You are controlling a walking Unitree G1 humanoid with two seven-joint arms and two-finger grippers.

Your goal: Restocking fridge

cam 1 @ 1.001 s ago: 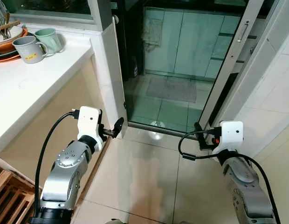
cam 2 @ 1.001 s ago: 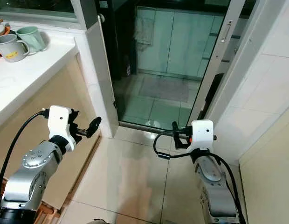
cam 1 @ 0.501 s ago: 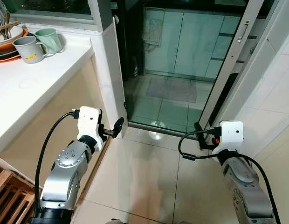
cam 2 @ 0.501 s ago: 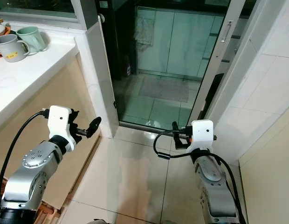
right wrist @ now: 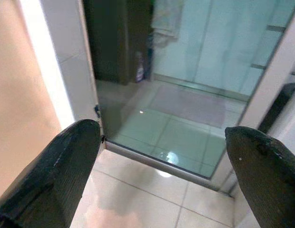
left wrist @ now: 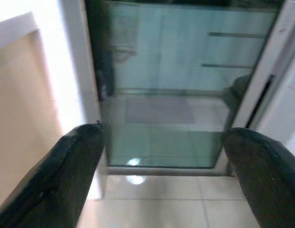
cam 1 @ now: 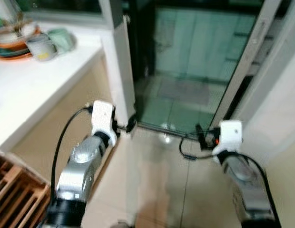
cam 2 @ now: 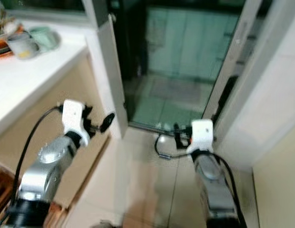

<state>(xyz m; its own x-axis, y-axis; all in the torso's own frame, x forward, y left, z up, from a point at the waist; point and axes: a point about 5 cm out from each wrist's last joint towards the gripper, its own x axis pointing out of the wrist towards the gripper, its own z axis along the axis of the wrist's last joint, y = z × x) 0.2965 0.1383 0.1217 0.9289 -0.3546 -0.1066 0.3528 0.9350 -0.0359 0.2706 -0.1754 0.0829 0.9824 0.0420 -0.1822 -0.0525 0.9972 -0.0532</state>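
I stand on a tiled floor [cam 1: 152, 185] facing a glass door [cam 1: 195, 61] with a dim room and pale cabinets behind it. My left gripper [cam 1: 131, 124] is held out low beside the white pillar [cam 1: 120, 71] at the counter's end. It is open, its fingers [left wrist: 66, 180] wide apart with nothing between them. My right gripper [cam 1: 201, 135] points at the door's bottom rail near the slanted door frame [cam 1: 245, 66]. It too is open and empty, as its black fingers [right wrist: 66, 175] show in the right wrist view. The head views are blurred.
A white counter [cam 1: 38, 90] runs along my left, bearing two mugs [cam 1: 40, 46] and stacked bowls [cam 1: 12, 42]. A wooden crate [cam 1: 14, 199] sits low on the left. A white tiled wall [cam 1: 280, 104] closes the right side. A mat [cam 1: 185, 90] lies behind the glass.
The whole picture has shifted and blurred, so the camera has moved. Both arms keep about the same pose, and both grippers stay open.
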